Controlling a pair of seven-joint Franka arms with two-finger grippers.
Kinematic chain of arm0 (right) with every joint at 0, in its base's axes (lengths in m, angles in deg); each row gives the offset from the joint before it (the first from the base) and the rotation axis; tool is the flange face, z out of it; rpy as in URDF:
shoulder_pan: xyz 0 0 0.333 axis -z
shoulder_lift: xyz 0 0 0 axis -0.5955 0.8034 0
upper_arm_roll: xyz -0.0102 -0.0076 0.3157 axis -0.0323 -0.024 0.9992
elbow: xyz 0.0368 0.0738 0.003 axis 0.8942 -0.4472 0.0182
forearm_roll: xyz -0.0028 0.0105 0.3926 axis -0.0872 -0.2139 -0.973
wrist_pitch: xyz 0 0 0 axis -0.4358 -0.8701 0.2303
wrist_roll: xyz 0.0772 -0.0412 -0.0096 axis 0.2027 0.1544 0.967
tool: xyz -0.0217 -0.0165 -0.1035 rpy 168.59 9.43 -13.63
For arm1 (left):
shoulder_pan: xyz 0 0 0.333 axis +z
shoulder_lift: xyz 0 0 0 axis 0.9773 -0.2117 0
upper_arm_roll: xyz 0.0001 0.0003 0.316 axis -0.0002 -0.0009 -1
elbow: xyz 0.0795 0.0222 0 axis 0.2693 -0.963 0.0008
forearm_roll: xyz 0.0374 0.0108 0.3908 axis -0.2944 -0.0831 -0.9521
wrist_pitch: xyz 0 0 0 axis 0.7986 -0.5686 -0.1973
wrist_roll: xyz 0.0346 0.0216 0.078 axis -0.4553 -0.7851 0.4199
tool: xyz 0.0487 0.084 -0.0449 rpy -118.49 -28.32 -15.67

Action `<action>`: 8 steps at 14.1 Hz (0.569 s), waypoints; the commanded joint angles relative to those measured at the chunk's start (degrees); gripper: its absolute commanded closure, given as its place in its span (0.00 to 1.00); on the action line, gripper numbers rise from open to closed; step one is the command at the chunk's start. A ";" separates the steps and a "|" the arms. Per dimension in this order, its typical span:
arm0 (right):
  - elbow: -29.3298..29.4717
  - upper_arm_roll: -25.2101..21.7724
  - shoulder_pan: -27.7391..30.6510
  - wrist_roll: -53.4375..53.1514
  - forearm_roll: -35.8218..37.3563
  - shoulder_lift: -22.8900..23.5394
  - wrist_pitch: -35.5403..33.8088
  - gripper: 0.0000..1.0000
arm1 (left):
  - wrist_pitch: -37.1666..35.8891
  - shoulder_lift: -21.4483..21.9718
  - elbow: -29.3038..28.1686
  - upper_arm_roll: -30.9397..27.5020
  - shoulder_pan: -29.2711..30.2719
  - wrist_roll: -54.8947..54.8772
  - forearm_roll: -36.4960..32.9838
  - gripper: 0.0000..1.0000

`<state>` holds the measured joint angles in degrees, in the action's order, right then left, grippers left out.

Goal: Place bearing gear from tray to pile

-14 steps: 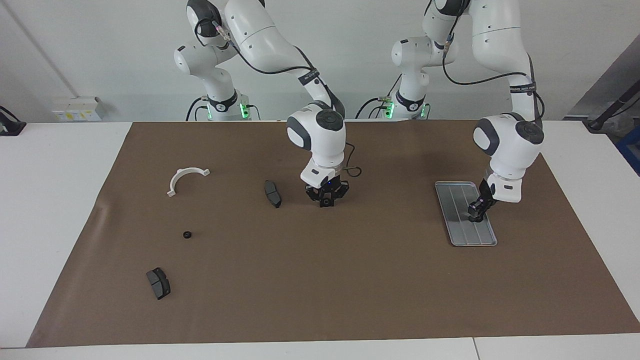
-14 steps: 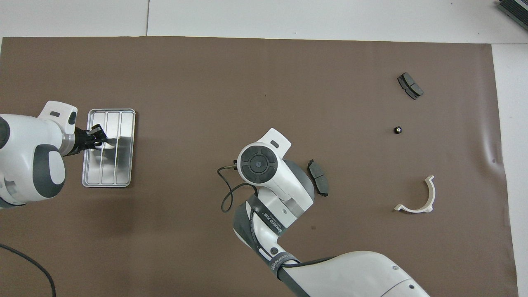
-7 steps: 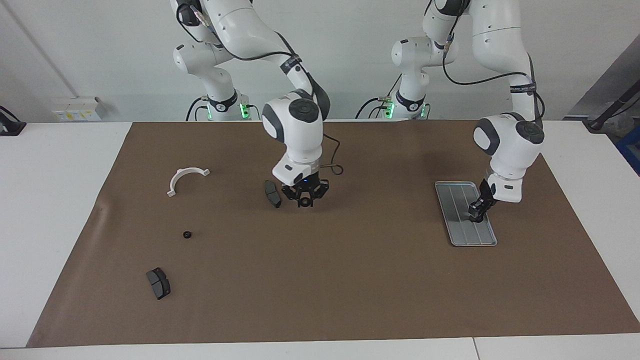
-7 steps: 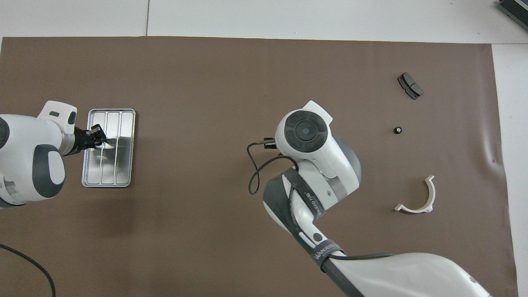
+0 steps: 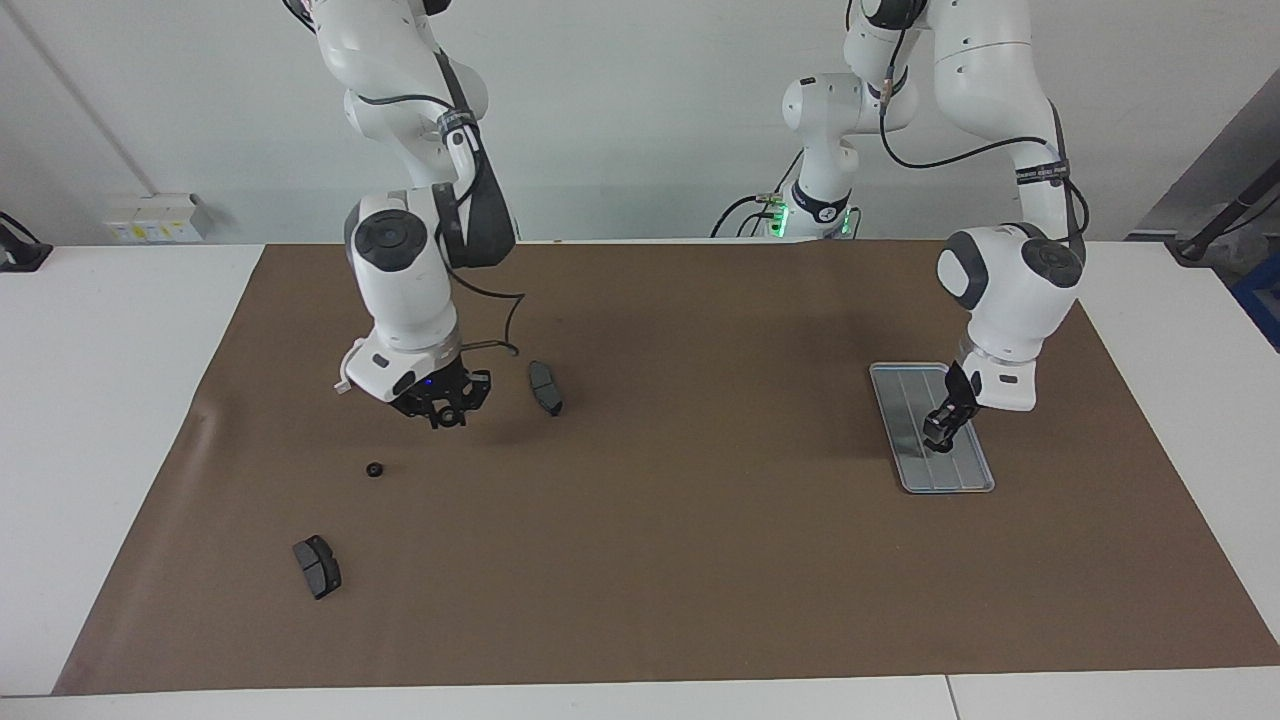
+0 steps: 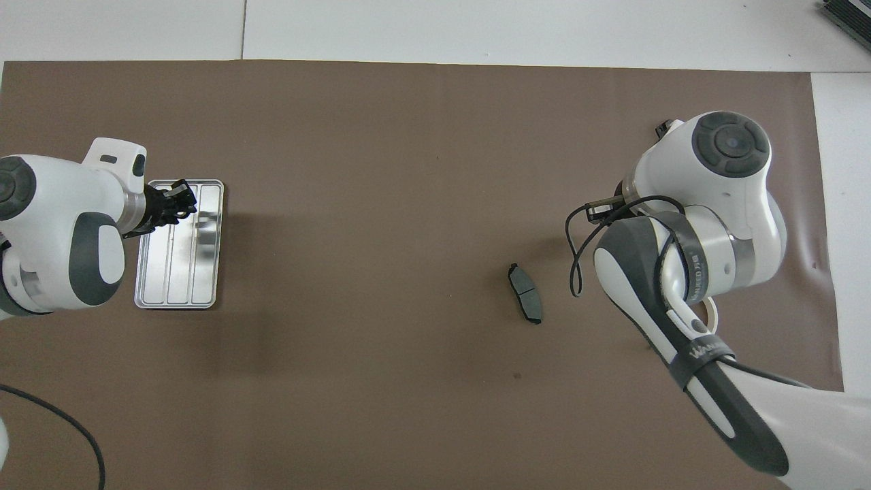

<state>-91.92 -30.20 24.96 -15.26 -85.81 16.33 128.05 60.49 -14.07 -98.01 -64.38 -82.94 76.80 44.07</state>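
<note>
The grey band on the right arm had white letters in the overhead view, too small to read; a band on the left arm had some too in the facing view.

The left arm came down from the top right of the facing view and bent at the wrist; the left gripper (image 5: 940, 438) (image 6: 178, 203) pointed down, tilted, low over the tray (image 5: 925, 475) (image 6: 180, 279); I could not tell if it held anything or was wide or narrow.

The right arm hung down at the middle left of the facing view; the right gripper (image 5: 440, 418) was up over the brown mat (image 5: 700, 560), between a brake pad (image 5: 545, 387) (image 6: 525, 303) and the white bracket (image 5: 343, 385); I could not tell its grip either.

A small black gear (image 5: 374, 469) lay on the mat just below that gripper in the facing view; a second brake pad (image 5: 317, 566) lay at the lower left.
</note>
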 commanded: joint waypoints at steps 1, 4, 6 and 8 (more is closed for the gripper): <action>-8.17 0.93 4.28 6.98 -1.43 -3.82 4.37 1.00 | -2.08 -0.91 1.81 -0.84 -6.86 10.05 -0.76 0.75; -16.53 0.93 5.96 9.29 -2.75 -5.42 12.02 1.00 | -3.13 -0.73 1.54 -0.84 -14.16 18.95 -0.85 0.75; -18.47 0.93 6.05 9.20 -3.19 -5.33 14.49 1.00 | -3.49 -0.64 1.45 -0.93 -18.73 22.55 -0.85 0.74; -19.27 0.93 5.87 9.11 -4.59 -5.24 14.76 1.00 | -3.40 -0.64 1.54 -0.84 -22.51 26.42 -0.85 0.74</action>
<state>-108.38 -29.88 30.27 -7.42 -88.20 13.34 141.49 58.38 -14.47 -97.31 -64.14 -102.16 99.81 44.06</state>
